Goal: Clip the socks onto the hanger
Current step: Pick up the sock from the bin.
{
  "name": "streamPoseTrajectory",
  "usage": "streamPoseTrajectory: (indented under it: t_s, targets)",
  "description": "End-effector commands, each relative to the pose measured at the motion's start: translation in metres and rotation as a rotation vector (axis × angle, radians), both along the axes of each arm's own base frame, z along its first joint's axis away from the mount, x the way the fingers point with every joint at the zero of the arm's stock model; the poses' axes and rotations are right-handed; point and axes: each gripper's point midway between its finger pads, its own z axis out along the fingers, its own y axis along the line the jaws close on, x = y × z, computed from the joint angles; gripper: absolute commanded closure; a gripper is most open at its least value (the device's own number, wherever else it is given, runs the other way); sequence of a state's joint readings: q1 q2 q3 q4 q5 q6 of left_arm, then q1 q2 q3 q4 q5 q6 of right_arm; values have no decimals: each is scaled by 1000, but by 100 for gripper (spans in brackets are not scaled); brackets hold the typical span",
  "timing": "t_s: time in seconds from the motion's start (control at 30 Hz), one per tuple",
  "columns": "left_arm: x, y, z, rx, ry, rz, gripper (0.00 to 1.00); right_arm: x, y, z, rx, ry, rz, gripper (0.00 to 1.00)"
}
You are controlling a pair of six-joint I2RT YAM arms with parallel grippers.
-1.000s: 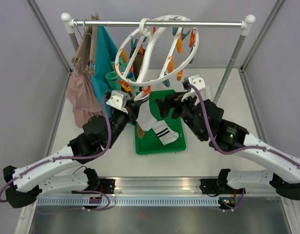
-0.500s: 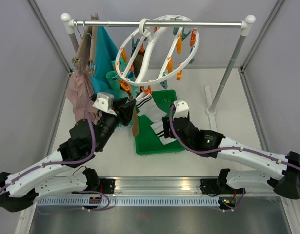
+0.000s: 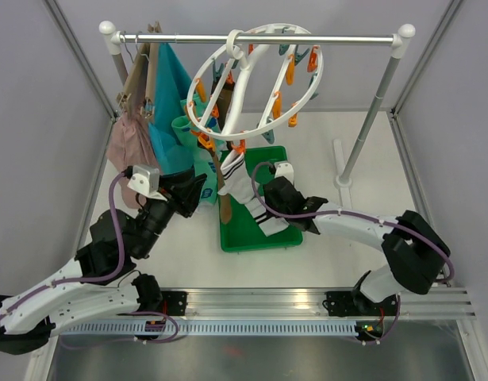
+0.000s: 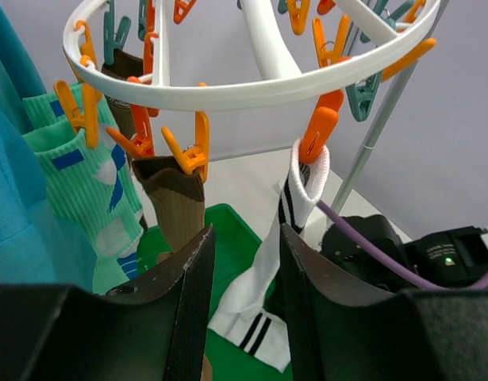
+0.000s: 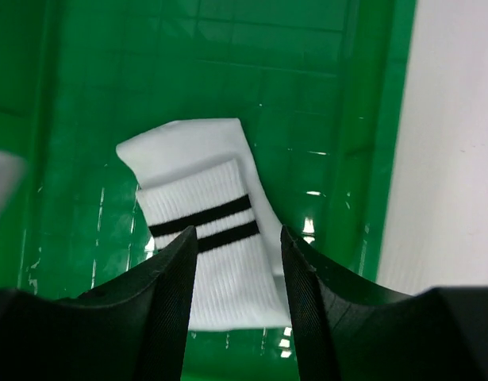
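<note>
The hanger (image 3: 242, 87), a round white ring with orange and teal pegs, hangs from the rail. In the left wrist view its ring (image 4: 251, 91) carries a mint-teal sock (image 4: 81, 178), a brown sock (image 4: 176, 202) and a white sock with black stripes (image 4: 305, 186), held by an orange peg. My left gripper (image 4: 245, 234) stands open, left of and below the ring (image 3: 197, 190), with nothing in it. A second white striped sock (image 5: 204, 230) lies in the green tray (image 5: 331, 119). My right gripper (image 5: 238, 238) hovers open over its cuff, one finger on each side.
The rail (image 3: 259, 38) also carries a teal garment (image 3: 168, 103) and a pink-beige garment (image 3: 132, 151) on slim tan hangers at the left. The rail's right upright (image 3: 370, 119) slants down to the table. Grey walls close in both sides.
My left gripper opened, let go of the white sock, now hanging from its peg, and drew back left. The right arm swung down over the tray, its jaws narrowing.
</note>
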State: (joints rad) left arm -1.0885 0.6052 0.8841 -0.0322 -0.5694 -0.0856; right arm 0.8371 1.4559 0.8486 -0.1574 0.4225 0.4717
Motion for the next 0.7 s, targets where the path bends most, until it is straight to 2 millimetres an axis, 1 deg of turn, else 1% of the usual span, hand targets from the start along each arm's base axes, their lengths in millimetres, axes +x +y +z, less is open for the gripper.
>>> streamPoseTrajectory:
  t_s: [0.0, 0.03, 0.07, 0.1, 0.13, 0.2, 0.27, 0.3, 0.33, 0.53, 0.67]
  targets:
    - [-2, -10, -10, -2, 32, -39, 57, 24, 29, 9, 96, -19, 38, 47]
    - [-2, -11, -12, -2, 38, -42, 56, 28, 31, -3, 86, -4, 36, 47]
    - [-2, -11, -12, -3, 38, -44, 56, 33, 31, -6, 86, -1, 32, 47]
    - [-2, -12, -13, -3, 39, -47, 56, 37, 35, -5, 95, 0, 37, 46]
    - [-2, -14, -14, 3, 41, -53, 56, 41, 37, -10, 89, 5, 34, 46]
    - [-1, -15, -14, 10, 42, -52, 56, 50, 36, -14, 69, 2, 19, 46]
    - [-1, -15, -15, 17, 42, -53, 56, 53, 38, -17, 61, 9, 16, 46]
    - [-2, -16, -14, 17, 41, -54, 56, 55, 41, -16, 64, 8, 20, 48]
    - [-1, -16, -14, 20, 40, -55, 56, 55, 40, -22, 49, 22, 19, 48]
    - [-1, -16, -15, 30, 40, -54, 56, 52, 37, -34, 30, 48, 10, 49]
    - [-1, -16, -16, 33, 41, -56, 56, 48, 33, -37, 22, 61, 4, 49]
